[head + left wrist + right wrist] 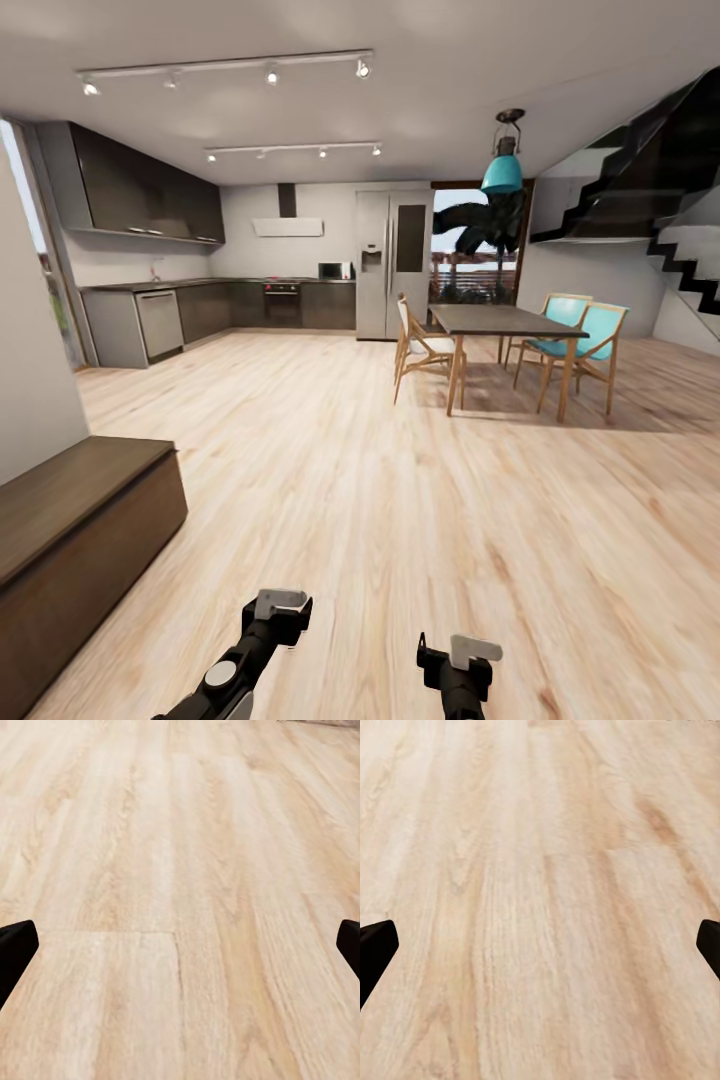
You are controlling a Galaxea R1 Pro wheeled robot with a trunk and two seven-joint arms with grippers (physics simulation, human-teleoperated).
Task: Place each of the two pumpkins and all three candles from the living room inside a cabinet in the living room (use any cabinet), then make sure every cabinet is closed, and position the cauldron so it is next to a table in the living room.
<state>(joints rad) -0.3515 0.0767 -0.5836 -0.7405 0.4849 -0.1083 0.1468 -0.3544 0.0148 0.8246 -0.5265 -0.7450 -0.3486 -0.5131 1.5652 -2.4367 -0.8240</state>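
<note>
at about 8 o'clock in the head view, the cabinet, a long low dark brown unit with a flat top, runs along the pale wall and its fronts look flush and closed. further back at 10 o'clock sits the kitchen counter under dark wall cupboards, with the steel fridge near 12 o'clock. pale wood floor spreads across the middle. at 1 to 2 o'clock the dark dining table stands with wooden chairs around it, two of them teal, under a teal hanging lamp; a black staircase climbs at 2 o'clock.

low at 6 o'clock the left gripper and, just right of it, the right gripper hang over bare floor, apart from each other. in the left wrist view the left gripper has its black fingertips spread wide with nothing between them; in the right wrist view the right gripper is likewise spread and empty, floorboards beneath.
</note>
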